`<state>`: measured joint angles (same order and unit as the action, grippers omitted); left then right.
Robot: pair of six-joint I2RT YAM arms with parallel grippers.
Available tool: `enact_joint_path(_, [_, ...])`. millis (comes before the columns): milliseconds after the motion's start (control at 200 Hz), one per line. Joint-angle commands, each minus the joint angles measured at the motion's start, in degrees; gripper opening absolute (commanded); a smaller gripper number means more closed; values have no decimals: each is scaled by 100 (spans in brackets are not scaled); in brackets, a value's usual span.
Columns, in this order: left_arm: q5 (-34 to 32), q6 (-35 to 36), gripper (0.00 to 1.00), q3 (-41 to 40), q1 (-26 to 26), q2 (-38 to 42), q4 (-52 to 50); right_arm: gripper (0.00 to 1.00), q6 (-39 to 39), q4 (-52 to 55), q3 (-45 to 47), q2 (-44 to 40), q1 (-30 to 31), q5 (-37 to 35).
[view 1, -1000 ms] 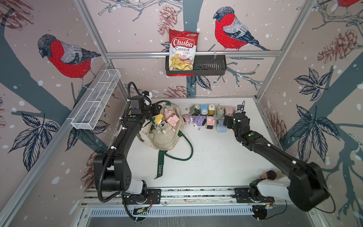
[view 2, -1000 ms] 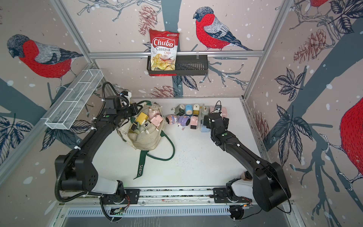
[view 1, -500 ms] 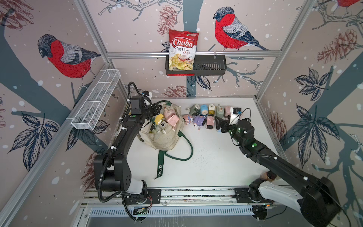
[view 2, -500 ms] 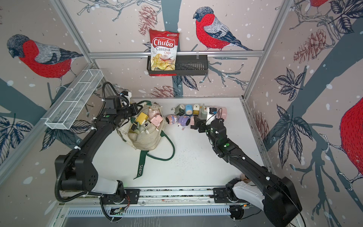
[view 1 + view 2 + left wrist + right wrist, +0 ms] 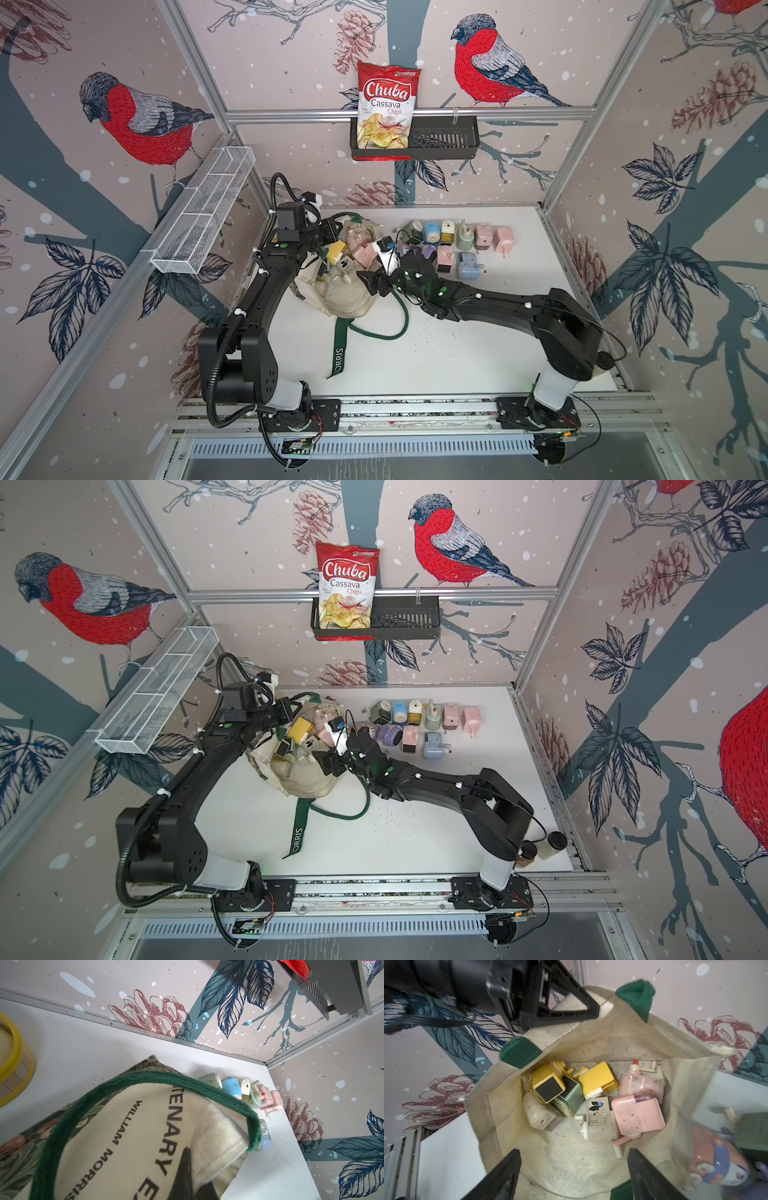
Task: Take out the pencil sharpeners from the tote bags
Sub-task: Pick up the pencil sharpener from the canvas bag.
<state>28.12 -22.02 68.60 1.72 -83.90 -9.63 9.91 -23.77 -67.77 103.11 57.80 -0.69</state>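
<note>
Top views, both: white tabletop (image 5: pixel 478 353), with a cream canvas tote bag (image 5: pixel 345 297) with dark green strap handles slumped at its left rear, mouth open. Left gripper (image 5: pixel 592 1012): black, clenched on the bag's upper rim and holding it up. Right gripper (image 5: pixel 572 1157): fingers spread, nothing between them, poised over the bag's mouth. Contents, right wrist view: at least seven boxy plastic pencil sharpeners (image 5: pixel 638 1113) heaped at the bottom, in yellow, pink, cream and green. Just right of the bag: about ten loose sharpeners (image 5: pixel 457 245), pastel, in two rows near the back wall.
</note>
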Motion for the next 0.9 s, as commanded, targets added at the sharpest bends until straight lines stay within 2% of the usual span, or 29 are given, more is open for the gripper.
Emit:
enact_joint_path(0, [27, 55, 0, 21, 6, 5, 158, 80, -103, -251, -494, 534, 5, 655])
enact_joint_path(155, [-17, 79, 0, 19, 5, 20, 159, 79, -324, -32, -1420, 1497, 15, 952])
enact_joint_path(350, [1, 82, 0, 6, 5, 31, 182, 81, -572, -248, -2087, 2282, 12, 1408])
enact_joint_path(605, [102, 97, 0, -27, 12, 110, 275, 90, -1417, -554, -2612, 2967, -33, 1932])
enact_joint_path(725, [224, 87, 0, -46, 11, 119, 346, 100, -1818, -550, -2905, 3254, -64, 2155])
enact_joint_path(891, [506, 32, 0, -77, 10, 93, 498, 100, -1933, -1168, -2688, 3364, -96, 2380])
